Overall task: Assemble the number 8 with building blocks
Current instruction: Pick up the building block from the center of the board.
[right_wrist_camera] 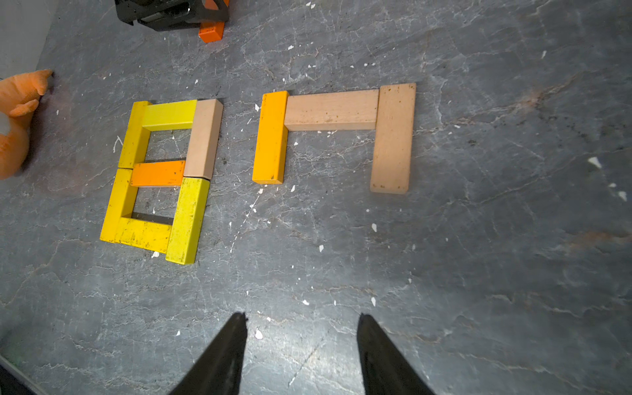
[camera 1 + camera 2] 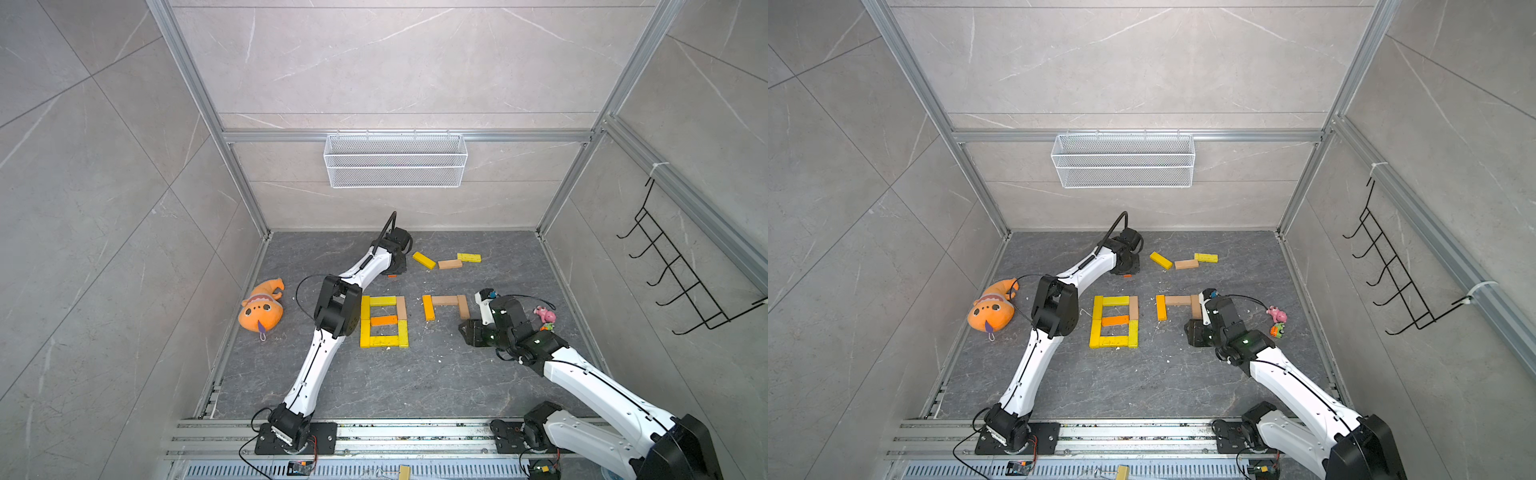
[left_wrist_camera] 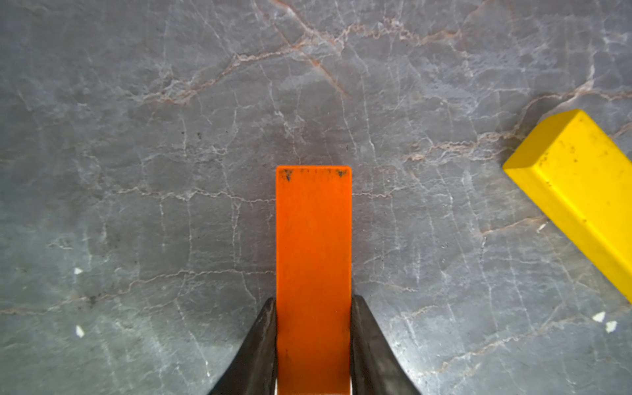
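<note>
Nearest the camera, the right gripper (image 1: 302, 318) is held open over bare dark grey marbled floor (image 1: 478, 273), with nothing between its jaws. At the far middle of the floor, the left gripper (image 3: 313, 301) is closed on the long sides of a flat orange wooden block (image 3: 313, 239); whether it is clear of the floor cannot be told.

A straight lift is advised, so that the loose yellow wooden block (image 3: 578, 191) near it on the right is not nudged. The held block would best be kept level, carried nearer and rightward to the unfinished three-block arch (image 2: 444, 300), and lowered as a crossbar between the near ends of its uprights without their being pushed apart.

Fourteen blocks are counted: seven in the finished eight (image 2: 384, 320) left of centre, three in the arch, three in the loose far group (image 2: 450, 264), and one held. By colour, seven yellow, four tan, two orange and one amber are counted. One orange plush toy (image 2: 261, 309) is seen at the left edge.
</note>
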{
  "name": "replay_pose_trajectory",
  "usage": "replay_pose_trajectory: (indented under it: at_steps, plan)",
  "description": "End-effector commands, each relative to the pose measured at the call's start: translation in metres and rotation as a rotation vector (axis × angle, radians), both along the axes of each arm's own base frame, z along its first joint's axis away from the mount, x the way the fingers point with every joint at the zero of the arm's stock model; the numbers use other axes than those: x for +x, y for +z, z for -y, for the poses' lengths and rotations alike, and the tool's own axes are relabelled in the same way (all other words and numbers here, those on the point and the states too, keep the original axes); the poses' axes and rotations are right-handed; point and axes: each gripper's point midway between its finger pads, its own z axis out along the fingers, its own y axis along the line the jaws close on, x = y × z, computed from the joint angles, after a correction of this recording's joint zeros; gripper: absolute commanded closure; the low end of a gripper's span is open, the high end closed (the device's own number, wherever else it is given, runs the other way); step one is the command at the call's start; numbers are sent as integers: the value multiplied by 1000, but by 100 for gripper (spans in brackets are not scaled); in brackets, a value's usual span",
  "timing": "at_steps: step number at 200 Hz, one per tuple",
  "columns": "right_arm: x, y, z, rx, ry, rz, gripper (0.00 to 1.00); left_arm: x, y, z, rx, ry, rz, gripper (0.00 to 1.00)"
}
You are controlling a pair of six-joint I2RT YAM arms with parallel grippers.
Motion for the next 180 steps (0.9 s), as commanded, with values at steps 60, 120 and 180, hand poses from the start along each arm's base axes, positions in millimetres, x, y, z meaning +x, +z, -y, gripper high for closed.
replay_pose_trajectory:
  at_steps: [60,120,180]
  plan:
    - [-8,8,5,1,-16,9,45,-43,88,-11,62,-147,102,73]
    - [-11,17,5,15,-19,17,45,-97,127,-3,29,-247,164,73]
    - [-28,23,13,55,-55,1,45,-177,120,48,10,-436,155,73]
